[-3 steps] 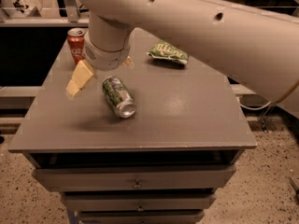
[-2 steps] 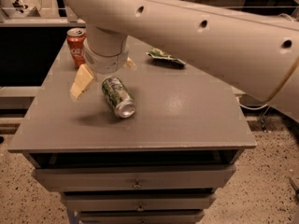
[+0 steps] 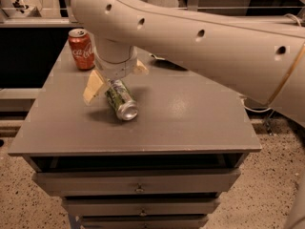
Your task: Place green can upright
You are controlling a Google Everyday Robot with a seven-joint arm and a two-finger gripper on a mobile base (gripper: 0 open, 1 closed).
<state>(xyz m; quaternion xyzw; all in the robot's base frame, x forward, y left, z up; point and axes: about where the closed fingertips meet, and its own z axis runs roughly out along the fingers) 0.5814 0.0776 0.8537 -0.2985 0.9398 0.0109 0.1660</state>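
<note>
My cream two-finger gripper (image 3: 116, 84) hangs low over the grey cabinet top (image 3: 190, 123), fingers spread wide and holding nothing, straddling the far end of the green-and-white aluminium drink can (image 3: 122, 100). That can lies on its side, silver end toward the camera, apart from the upright red cola can (image 3: 81, 48). I judge the straddle sets up a squeeze to tip it upright.

The gripper (image 3: 116, 78) hangs low over the back left part of a grey table top (image 3: 190, 123). Below and in front of it, the cabinet has stacked drawers (image 3: 190, 180) with small knobs (image 3: 139, 189). Speckled stone floor (image 3: 267, 185) lies to either side. Behind it stands dark shelving (image 3: 28, 56). The light is warm and dim.
</note>
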